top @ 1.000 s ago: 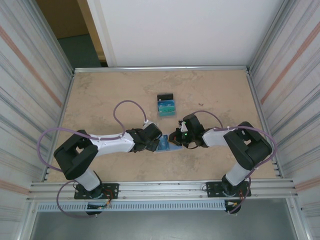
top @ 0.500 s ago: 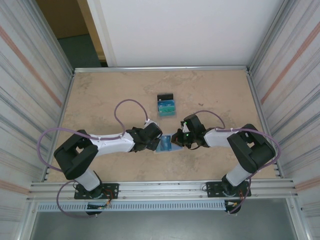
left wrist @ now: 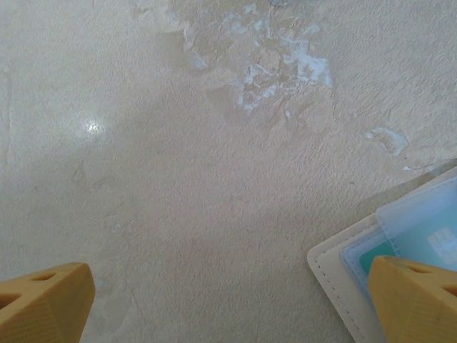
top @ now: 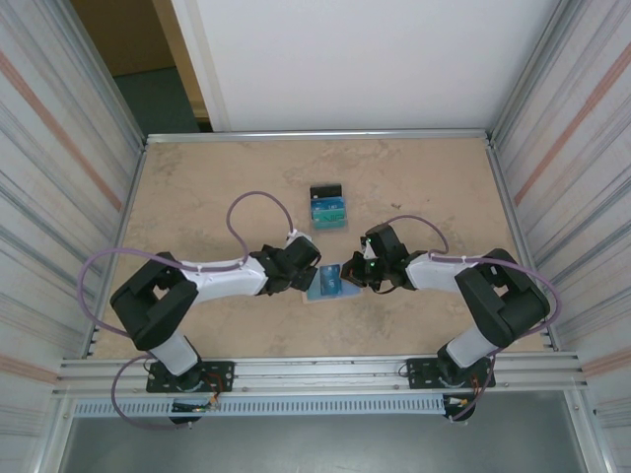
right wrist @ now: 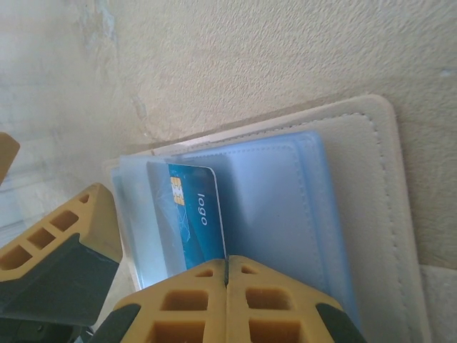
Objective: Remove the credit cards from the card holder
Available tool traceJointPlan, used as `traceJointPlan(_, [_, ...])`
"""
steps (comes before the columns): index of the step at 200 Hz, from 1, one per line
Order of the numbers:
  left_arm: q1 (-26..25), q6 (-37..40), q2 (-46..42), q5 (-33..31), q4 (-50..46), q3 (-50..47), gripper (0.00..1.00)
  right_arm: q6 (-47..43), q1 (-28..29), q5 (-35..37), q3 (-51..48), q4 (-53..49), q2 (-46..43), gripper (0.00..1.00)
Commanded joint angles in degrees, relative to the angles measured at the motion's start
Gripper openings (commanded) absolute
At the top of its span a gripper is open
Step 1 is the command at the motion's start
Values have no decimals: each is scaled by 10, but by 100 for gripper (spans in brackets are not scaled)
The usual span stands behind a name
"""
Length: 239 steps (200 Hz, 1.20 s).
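The cream card holder (right wrist: 385, 214) lies open on the table between my two grippers, its pale blue lining up. A blue credit card (right wrist: 196, 214) sticks partway out of a clear sleeve. My right gripper (right wrist: 227, 270) is shut, its closed tips over the card's near end; a pinch on the card cannot be made out. My left gripper (left wrist: 228, 307) is open wide, its right finger (left wrist: 418, 300) over a corner of the card holder (left wrist: 335, 275), where a teal card (left wrist: 378, 255) shows in a sleeve. From above, the card holder (top: 320, 292) sits between the left gripper (top: 306, 268) and the right gripper (top: 347, 273).
A small pile of coloured cards (top: 328, 213) with a black one (top: 325, 190) at its far end lies on the table beyond the grippers. Corrugated metal walls (top: 69, 177) close in both sides, and a rail (top: 315, 374) runs along the near edge.
My right gripper has drawn a little to the right, and more of the blue card shows between the grippers. The left gripper has edged slightly away from me.
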Motion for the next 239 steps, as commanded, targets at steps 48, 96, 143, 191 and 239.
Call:
traceJointPlan(48, [12, 39, 32, -19, 32, 11, 99, 0, -5, -19, 4, 21, -4, 0])
traceJointPlan(96, [13, 49, 36, -19, 34, 16, 99, 31, -9, -60, -15, 92, 4, 5])
traceJointPlan(143, [12, 39, 36, -16, 31, 12, 99, 53, -10, -95, -25, 162, 35, 14])
traceJointPlan(191, [11, 33, 34, -14, 29, 10, 99, 61, -7, -115, -22, 201, 68, 18])
traceJointPlan(239, [7, 27, 35, -13, 28, 12, 99, 69, 2, -128, -17, 227, 94, 17])
